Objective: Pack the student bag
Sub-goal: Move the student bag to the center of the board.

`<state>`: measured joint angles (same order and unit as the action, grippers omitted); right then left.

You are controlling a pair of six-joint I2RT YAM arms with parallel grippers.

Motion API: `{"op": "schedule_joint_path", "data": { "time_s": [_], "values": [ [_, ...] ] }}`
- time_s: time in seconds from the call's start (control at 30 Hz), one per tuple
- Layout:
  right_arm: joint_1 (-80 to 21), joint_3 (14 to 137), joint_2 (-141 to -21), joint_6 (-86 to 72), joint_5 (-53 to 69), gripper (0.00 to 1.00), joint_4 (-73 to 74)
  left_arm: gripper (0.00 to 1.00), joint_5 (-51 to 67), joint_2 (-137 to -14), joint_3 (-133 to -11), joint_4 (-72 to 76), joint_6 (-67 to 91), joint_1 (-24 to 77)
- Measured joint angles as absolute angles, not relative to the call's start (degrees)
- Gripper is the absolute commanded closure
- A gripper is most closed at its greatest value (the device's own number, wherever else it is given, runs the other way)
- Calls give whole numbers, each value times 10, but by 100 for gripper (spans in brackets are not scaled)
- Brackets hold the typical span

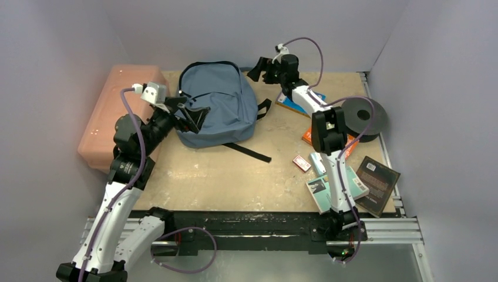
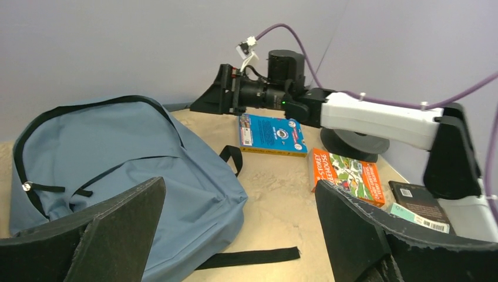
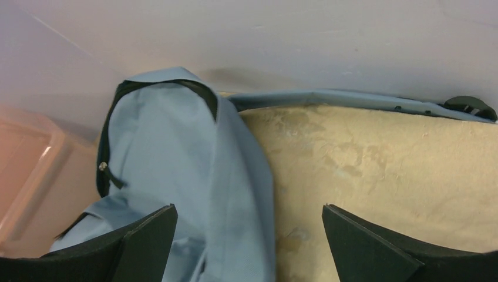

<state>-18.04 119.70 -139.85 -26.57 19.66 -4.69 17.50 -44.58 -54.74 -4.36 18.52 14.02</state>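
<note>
Your left gripper [image 1: 191, 116] is spread wide and holds nothing. It hovers high over the near-left edge of the backpack [image 1: 220, 97]. Your right gripper [image 1: 262, 69] is also fully spread and empty, out at the back of the table [image 1: 235, 176] just off the bag's top right side, with its fingers aimed at the fabric.

The backpack lies flat at the back-left of the table, just beside the pink box [image 1: 108, 117], with one black strap trailing toward you. Its zipper looks closed all the way round. The zipper pull [image 2: 26, 187] sits at the left end of the black trim.

The things to pack are well apart from the bag on the right:
- blue book [image 2: 270, 134]
- orange book [image 2: 346, 173]
- dark book [image 1: 379, 178]
- small red box [image 1: 302, 163]
- teal books by the right arm's base, partly hidden behind the arm

A black spool [image 1: 367, 117] sits there too. I can't tell if it's meant to go in.

My read is that nothing is packed yet and you're at the opening step. Next you need one gripper to pin the fabric near the zipper end. The other has to pinch that small pull and drag it along the arc. The cloth is soft and will bunch and slide unless it's held taut. The pull is tiny, so line up carefully before you close on it.
</note>
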Motion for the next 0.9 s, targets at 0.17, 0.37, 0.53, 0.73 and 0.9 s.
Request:
{"op": "schedule_joint_path", "data": {
  "time_s": [0.17,0.37,0.53,0.73,0.9],
  "values": [
    [-176,1291,-1518,-291,227,1,-104,2,194,-456,-547,-43,190,140],
    [-218,1334,-1584,-281,175,7,-118,3,203,-463,-547,-43,196,140],
    [-265,1334,-1578,-256,85,100,-138,7,203,-473,-547,-43,199,140],
    [-281,1194,-1453,-261,18,100,-117,9,174,-491,-550,-65,200,140],
    [-282,937,-1210,-310,-30,100,-115,12,132,-519,-568,-106,209,140]
  ]
}}
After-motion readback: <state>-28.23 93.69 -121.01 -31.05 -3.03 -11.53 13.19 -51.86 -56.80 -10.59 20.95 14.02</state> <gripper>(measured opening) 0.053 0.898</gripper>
